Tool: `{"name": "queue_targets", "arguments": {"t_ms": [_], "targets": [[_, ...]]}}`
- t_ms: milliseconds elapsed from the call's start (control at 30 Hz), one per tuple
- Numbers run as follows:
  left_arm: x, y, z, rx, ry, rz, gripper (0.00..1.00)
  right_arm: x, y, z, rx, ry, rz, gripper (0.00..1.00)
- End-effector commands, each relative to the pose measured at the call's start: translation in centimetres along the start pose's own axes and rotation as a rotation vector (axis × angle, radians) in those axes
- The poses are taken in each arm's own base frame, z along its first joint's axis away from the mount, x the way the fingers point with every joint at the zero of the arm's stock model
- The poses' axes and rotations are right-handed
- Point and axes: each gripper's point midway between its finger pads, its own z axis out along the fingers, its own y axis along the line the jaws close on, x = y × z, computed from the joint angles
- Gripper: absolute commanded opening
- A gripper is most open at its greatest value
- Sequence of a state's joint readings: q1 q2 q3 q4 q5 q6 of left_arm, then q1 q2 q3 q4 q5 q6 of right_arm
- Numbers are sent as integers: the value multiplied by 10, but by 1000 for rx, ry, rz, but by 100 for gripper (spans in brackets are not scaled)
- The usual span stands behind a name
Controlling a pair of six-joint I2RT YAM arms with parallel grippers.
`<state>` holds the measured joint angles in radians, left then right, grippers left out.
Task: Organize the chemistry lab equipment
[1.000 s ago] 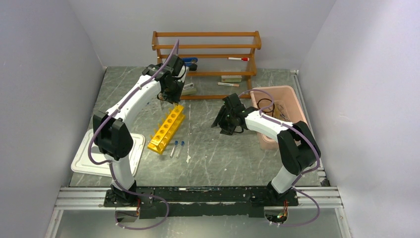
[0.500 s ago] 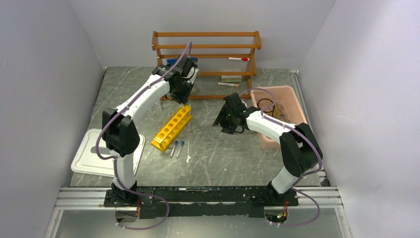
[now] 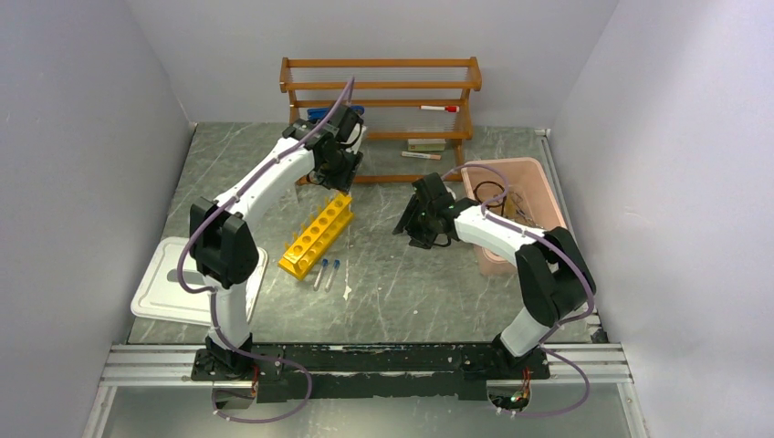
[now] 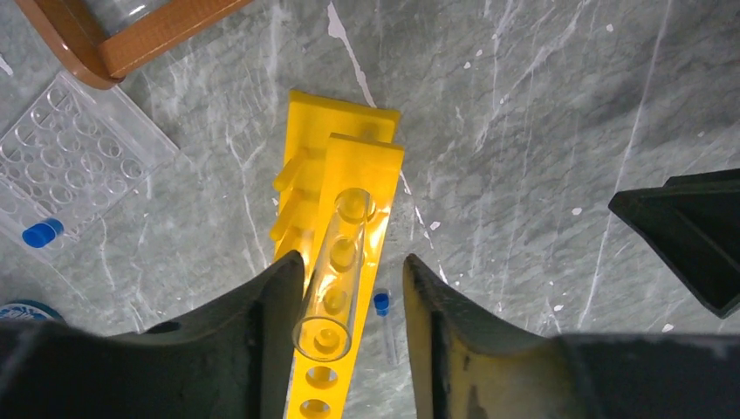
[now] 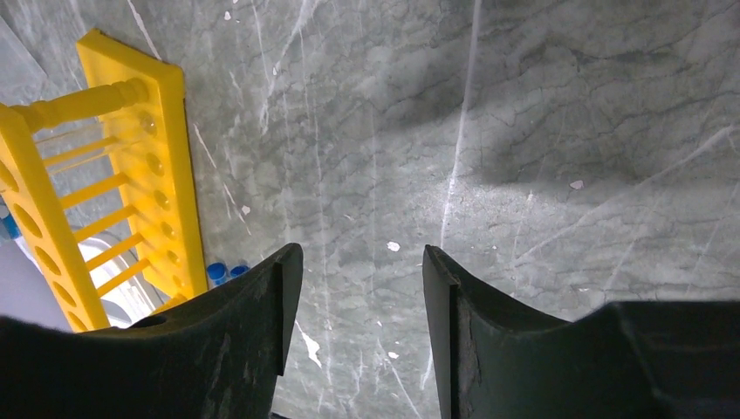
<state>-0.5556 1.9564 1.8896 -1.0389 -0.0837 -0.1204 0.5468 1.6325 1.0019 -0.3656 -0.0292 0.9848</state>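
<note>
The yellow holed test-tube rack (image 3: pixel 318 235) lies on the marble table, also seen in the left wrist view (image 4: pixel 358 166) and the right wrist view (image 5: pixel 166 175). A clear glass tube (image 4: pixel 339 271) stands tilted in a hole near the rack's far end and leans towards my left finger. My left gripper (image 3: pixel 339 175) (image 4: pixel 351 259) is open around it, with a gap on the right side. Two blue-capped tubes (image 3: pixel 326 272) (image 4: pixel 381 304) lie beside the rack. My right gripper (image 3: pixel 413 228) (image 5: pixel 362 253) hangs open over bare table with nothing in it.
A wooden shelf rack (image 3: pixel 379 87) stands at the back with markers on it. A pink bin (image 3: pixel 540 196) holding dark rings sits on the right. A white tray (image 3: pixel 173 292) lies at the near left. A clear well plate (image 4: pixel 70 166) lies by the shelf's foot.
My left arm moved a little to the right at the rack's far end, then its jaws opened off the clear tube. The right arm barely moved.
</note>
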Motion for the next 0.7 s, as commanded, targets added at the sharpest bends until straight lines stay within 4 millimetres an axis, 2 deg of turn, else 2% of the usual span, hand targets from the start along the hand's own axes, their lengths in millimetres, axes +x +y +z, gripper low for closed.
{"name": "queue_targets", "arguments": {"t_ms": [0, 167, 367, 500, 667], "targets": [[-21, -3, -20, 12, -93, -25, 53, -8, 4, -9, -29, -43, -32, 57], [-38, 1, -56, 8, -210, -66, 63, -4, 15, -10, -57, -53, -115, 57], [-39, 12, -113, -5, -376, -139, 69, 35, 45, -6, -69, -34, -316, 57], [-20, 28, -142, -49, -473, -213, 67, 68, 61, 0, -52, -15, -449, 57], [28, 37, -151, -59, -500, -320, 62, 106, 80, 10, -95, 32, -525, 52]]}}
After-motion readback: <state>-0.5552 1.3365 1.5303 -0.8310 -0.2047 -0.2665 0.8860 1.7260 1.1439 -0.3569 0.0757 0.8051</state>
